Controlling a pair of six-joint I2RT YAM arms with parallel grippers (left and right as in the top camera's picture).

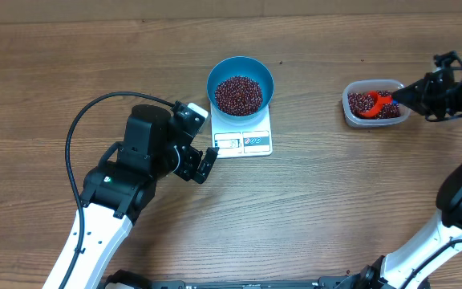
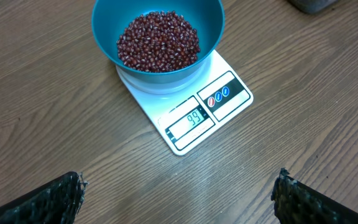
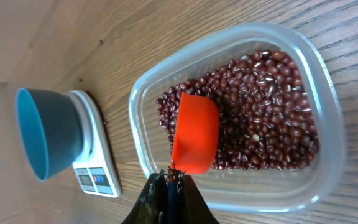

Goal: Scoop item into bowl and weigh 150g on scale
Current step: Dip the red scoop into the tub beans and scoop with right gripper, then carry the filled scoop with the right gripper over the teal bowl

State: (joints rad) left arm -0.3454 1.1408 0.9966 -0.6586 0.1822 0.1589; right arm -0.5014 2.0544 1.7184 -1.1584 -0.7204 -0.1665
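The blue bowl [image 1: 240,84] stands on the white scale [image 1: 243,141] and holds a heap of dark red beans [image 1: 238,95]. In the left wrist view the bowl [image 2: 157,31] sits just ahead, and the scale's display [image 2: 191,119] reads 99. My left gripper [image 1: 203,160] hovers open just left of the scale's front, with only bare table between its fingers [image 2: 179,190]. My right gripper [image 3: 169,180] is shut on the handle of an orange scoop [image 3: 196,134], whose cup lies among the beans [image 3: 272,106] in a clear tub [image 3: 229,37].
The clear tub [image 1: 375,103] sits at the right of the wooden table [image 1: 319,209], well apart from the scale. The left arm's black cable [image 1: 79,128] loops over the table to the left of the bowl.
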